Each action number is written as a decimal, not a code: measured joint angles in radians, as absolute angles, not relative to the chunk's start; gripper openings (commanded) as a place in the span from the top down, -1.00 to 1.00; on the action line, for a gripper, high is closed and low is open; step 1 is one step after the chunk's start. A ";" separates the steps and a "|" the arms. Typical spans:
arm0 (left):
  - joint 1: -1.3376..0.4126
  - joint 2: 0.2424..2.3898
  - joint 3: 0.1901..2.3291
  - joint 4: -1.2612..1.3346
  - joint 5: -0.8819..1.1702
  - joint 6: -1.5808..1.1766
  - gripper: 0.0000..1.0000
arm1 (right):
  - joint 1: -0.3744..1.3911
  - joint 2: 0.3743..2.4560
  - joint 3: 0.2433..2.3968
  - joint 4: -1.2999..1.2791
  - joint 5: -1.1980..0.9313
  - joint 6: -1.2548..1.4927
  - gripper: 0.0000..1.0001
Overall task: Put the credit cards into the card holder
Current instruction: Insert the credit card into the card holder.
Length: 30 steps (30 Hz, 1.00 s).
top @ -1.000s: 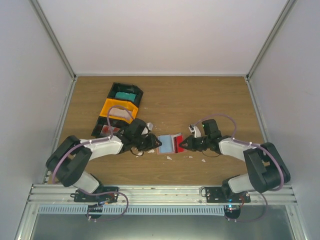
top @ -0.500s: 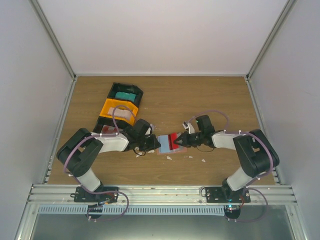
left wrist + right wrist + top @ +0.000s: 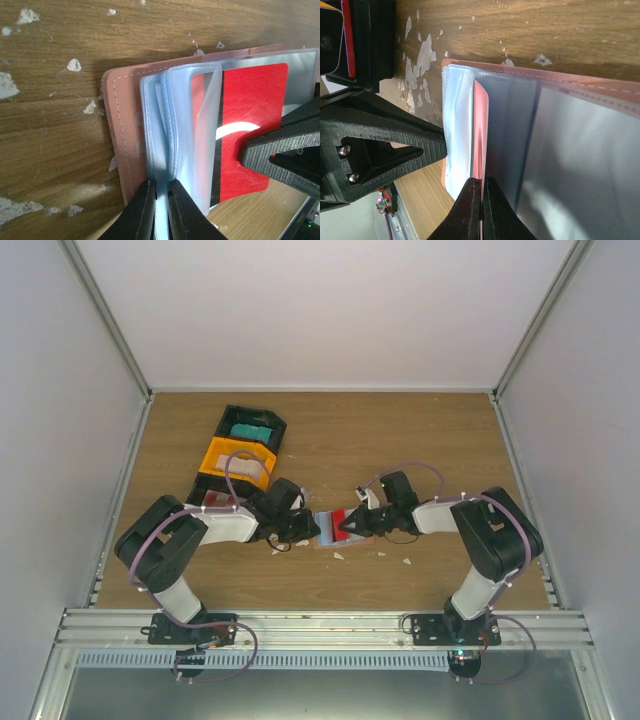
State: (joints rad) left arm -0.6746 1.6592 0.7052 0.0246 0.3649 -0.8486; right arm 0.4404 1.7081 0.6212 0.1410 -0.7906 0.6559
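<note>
Card holder (image 3: 122, 145): open, mid-surface (image 3: 50, 125) | left gripper (image 3: 161, 189): pinched on its clear sleeves (image 3: 177, 115) | right gripper (image 3: 481, 189): clamped on red credit card (image 3: 252, 125), partly sleeved

The salmon-pink card holder (image 3: 122, 150) lies open on the table (image 3: 420, 430), its clear sleeves (image 3: 185, 125) fanned. A red credit card (image 3: 255, 100) lies among them.

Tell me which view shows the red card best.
Left wrist: the red card shows its face nearly whole, part-way under a clear sleeve of the card holder. The right wrist view sees it edge-on, a thin strip pinched by the right gripper. The top view gives a small red patch.
</note>
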 measured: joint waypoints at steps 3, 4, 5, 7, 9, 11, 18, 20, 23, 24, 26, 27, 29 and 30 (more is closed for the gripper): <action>-0.674 1.662 0.705 0.024 0.364 -0.845 0.84 | 0.454 1.726 0.631 0.153 -0.791 0.668 0.98; -0.674 1.663 0.705 0.023 0.363 -0.844 0.85 | 0.455 1.730 0.634 0.156 -0.791 0.671 0.98; -0.674 1.663 0.705 0.023 0.362 -0.844 0.86 | 0.456 1.736 0.636 0.159 -0.792 0.672 0.97; -0.674 1.664 0.705 0.022 0.361 -0.844 0.87 | 0.461 1.747 0.638 0.171 -0.794 0.681 0.96; -0.674 1.665 0.705 0.022 0.361 -0.844 0.89 | 0.466 1.754 0.640 0.180 -0.795 0.688 0.95; -0.674 1.665 0.705 0.022 0.361 -0.844 0.90 | 0.471 1.758 0.643 0.185 -0.796 0.694 0.96; -0.674 1.666 0.705 0.022 0.360 -0.844 0.94 | 0.490 1.766 0.648 0.203 -0.794 0.715 0.99; -0.674 1.666 0.705 0.023 0.361 -0.844 0.94 | 0.492 1.766 0.648 0.208 -0.794 0.723 0.99; -0.674 1.667 0.705 0.025 0.362 -0.845 0.95 | 0.495 1.766 0.647 0.213 -0.794 0.739 0.98; -0.674 1.667 0.705 0.025 0.362 -0.845 0.95 | 0.495 1.766 0.646 0.217 -0.793 0.743 0.96; -0.674 1.667 0.705 0.027 0.362 -0.846 0.95 | 0.495 1.764 0.639 0.224 -0.789 0.755 0.83; -0.674 1.667 0.704 0.029 0.362 -0.847 0.95 | 0.496 1.759 0.635 0.225 -0.782 0.759 0.77; -0.676 1.668 0.702 0.040 0.362 -0.847 0.95 | 0.502 1.739 0.629 0.211 -0.751 0.762 0.61; -0.678 1.669 0.702 0.044 0.362 -0.847 0.95 | 0.506 1.728 0.626 0.200 -0.735 0.764 0.49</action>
